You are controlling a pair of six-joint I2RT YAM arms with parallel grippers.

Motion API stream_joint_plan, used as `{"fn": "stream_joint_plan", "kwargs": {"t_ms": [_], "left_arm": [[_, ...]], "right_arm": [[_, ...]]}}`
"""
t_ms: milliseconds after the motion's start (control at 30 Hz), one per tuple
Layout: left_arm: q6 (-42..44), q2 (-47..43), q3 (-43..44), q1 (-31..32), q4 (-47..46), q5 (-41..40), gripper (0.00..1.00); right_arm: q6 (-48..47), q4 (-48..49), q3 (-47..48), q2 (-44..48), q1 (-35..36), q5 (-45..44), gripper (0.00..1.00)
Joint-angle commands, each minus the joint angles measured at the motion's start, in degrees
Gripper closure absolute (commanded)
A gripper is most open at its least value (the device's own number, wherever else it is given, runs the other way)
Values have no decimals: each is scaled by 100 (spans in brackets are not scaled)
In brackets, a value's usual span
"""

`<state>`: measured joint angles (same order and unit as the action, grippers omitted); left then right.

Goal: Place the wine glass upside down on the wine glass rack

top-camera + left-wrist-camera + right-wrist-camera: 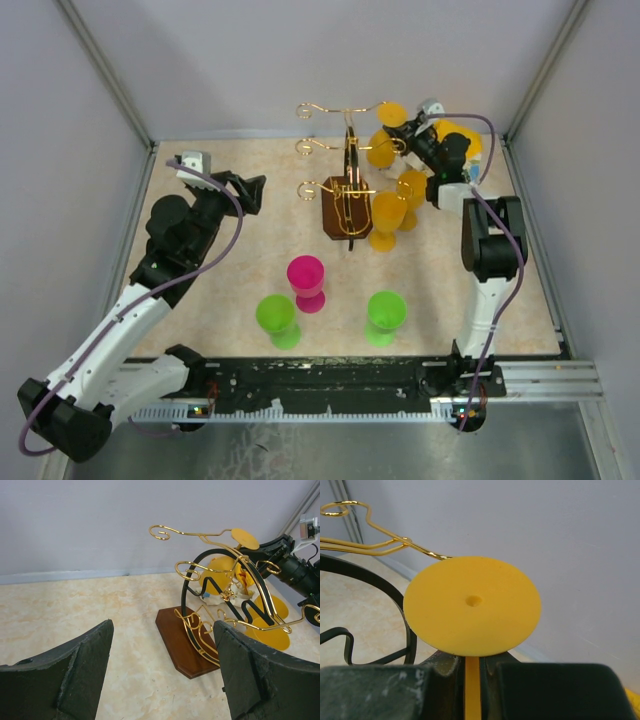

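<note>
Above the bench (330, 338), an inverted yellow wine glass (472, 605) is pinched in the right pincer (472, 670), the left pincer (162, 670) spread wide.

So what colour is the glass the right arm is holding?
The wine glass is plain yellow-orange; right wrist view shows it best, foot above the fingers.
</note>
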<state>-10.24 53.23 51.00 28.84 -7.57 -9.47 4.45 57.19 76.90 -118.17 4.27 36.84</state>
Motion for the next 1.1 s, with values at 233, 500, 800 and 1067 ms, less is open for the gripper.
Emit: {"fn": "stream_joint_plan", "kwargs": {"t_ms": [233, 500, 800, 1067], "left_arm": [[90, 113, 221, -36, -51, 49, 13], [15, 425, 404, -50, -7, 295, 13], [36, 522, 471, -53, -45, 303, 13], [110, 539, 472, -71, -16, 236, 13]], "right_arm": [[12, 588, 46, 56, 58, 8, 100], [1299, 1786, 236, -306, -391, 1130, 100], [1305, 1617, 703, -601, -406, 1817, 100], [1438, 1624, 1150, -895, -418, 1938, 100]]}}
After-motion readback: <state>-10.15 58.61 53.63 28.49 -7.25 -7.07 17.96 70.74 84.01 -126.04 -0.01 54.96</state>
